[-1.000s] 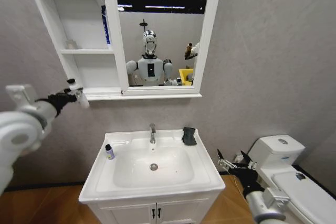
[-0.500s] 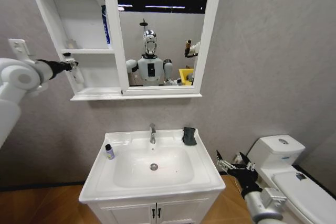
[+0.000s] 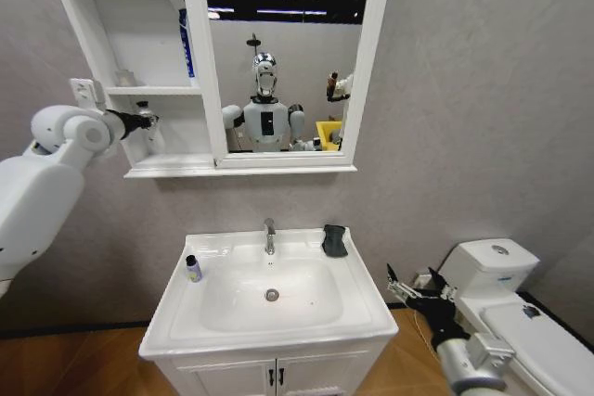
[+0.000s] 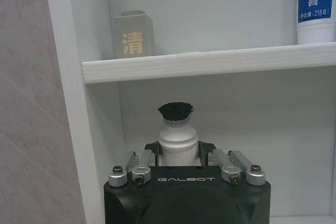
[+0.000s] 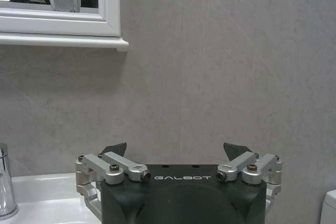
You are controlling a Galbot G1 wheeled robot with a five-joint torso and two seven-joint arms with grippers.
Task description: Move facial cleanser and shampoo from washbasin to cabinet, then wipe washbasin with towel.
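Gripping a white black-capped bottle [image 4: 178,135] in our "GALBOT"-marked left gripper [image 4: 179,153] inside the cabinet's [image 3: 125,44] lowest compartment, our right gripper [image 3: 415,296] hangs spread wide.

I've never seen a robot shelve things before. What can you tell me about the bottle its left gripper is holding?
The bottle is white and looks like plastic, with a rounded shoulder, a short neck and a black cap on top. It stands upright, clamped between the fingers of the left gripper, which hide its lower body. It is held in the bottom compartment of the white cabinet, below the shelf that carries a grey box and a blue-labelled tube. Whether its base touches the shelf cannot be seen.
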